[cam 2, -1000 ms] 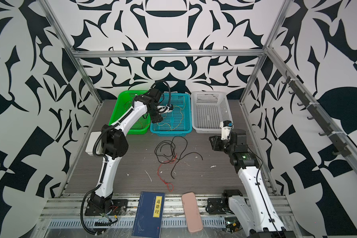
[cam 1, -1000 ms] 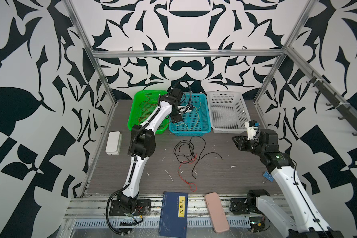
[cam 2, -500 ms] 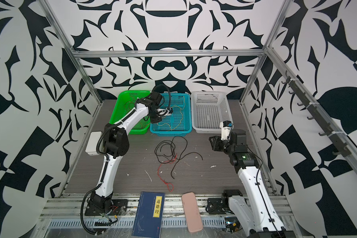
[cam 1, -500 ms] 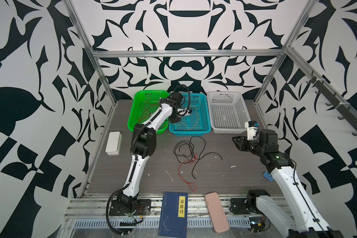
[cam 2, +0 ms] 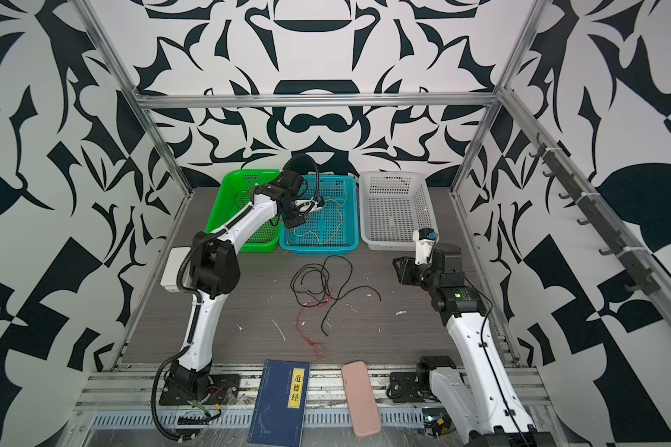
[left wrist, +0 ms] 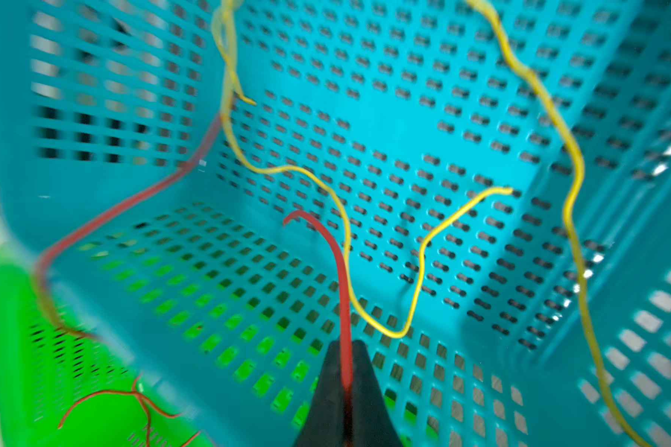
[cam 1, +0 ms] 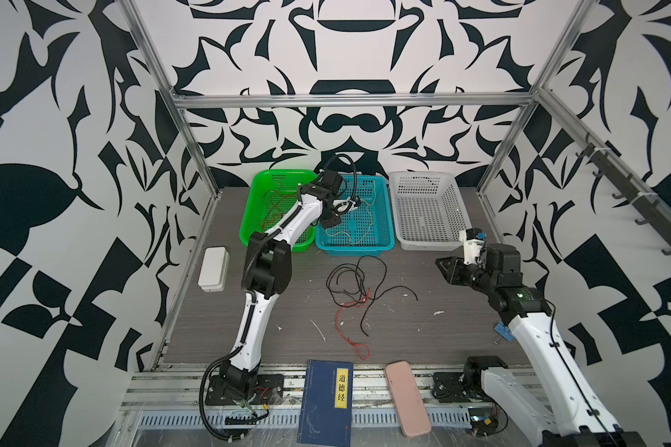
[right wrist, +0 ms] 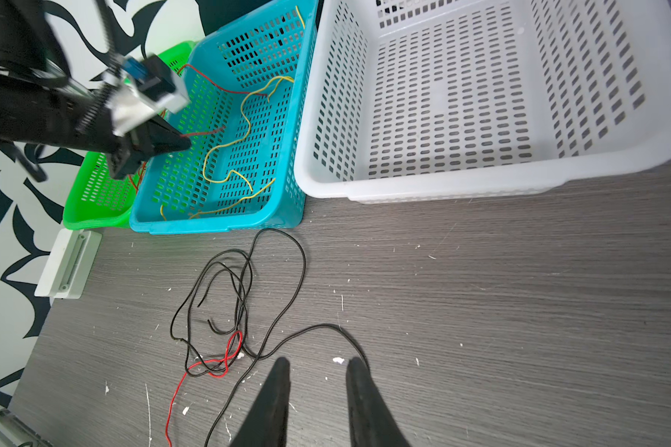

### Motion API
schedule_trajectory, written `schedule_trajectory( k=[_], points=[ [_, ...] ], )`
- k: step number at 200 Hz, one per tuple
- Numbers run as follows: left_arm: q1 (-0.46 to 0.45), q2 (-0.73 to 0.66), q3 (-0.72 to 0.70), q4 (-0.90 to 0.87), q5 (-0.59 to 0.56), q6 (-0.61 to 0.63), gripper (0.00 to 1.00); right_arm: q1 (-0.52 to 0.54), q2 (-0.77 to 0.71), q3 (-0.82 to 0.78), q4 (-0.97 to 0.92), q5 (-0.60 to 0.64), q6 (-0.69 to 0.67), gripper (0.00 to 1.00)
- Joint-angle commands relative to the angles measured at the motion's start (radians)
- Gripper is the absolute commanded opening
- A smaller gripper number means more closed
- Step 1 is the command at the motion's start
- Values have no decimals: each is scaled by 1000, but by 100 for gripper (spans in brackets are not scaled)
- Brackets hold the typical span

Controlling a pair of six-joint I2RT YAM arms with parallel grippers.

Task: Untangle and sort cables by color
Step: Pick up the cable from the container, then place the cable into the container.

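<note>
We're mid-sort on reds: left gripper (left wrist: 345, 360) is clamped tight on a red cable (left wrist: 339, 271) inside the blue basket (left wrist: 384, 112), where the yellow cables (left wrist: 570, 185) lie. That strand runs up over the wall twd the green basket (left wrist: 12, 309), which has other reds. Next, we reckon: lift it clear of the yellows w/o snagging, then drop it in green. Right gripper (right wrist: 317, 363) hangs part-open, empty, over the table (right wrist: 481, 309) by the black cables (right wrist: 301, 271), tangled w/ a second red cable (right wrist: 170, 410). White basket (right wrist: 442, 187) has none yet.
</note>
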Motion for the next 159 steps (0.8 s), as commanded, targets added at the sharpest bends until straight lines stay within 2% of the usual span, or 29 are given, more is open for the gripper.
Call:
schedule_trajectory(
  k=[1, 17, 34, 57, 69, 96, 137, 159],
  points=[
    [18, -168, -41, 143, 70, -79, 0, 3, -15, -1, 29, 5, -10, 29],
    [52, -230, -62, 192, 107, -154, 0, 3, -18, -2, 27, 5, -8, 29],
    [99, -269, -73, 225, 95, -241, 0, 3, -18, -2, 28, 2, -8, 29],
    [156, -302, -121, 296, -42, -308, 0, 3, -21, -5, 27, 2, -9, 29],
    [194, -291, -106, 276, -84, -362, 0, 3, -21, -6, 29, 0, -9, 29],
    [266, -209, -15, 177, -87, -471, 0, 3, -16, -11, 41, -7, -3, 29],
    [281, -38, 79, 141, -104, -529, 0, 3, -19, -10, 43, -14, 8, 29],
    [302, 71, 160, 101, -59, -609, 0, 3, -31, -4, 23, -7, 3, 29]
  ],
)
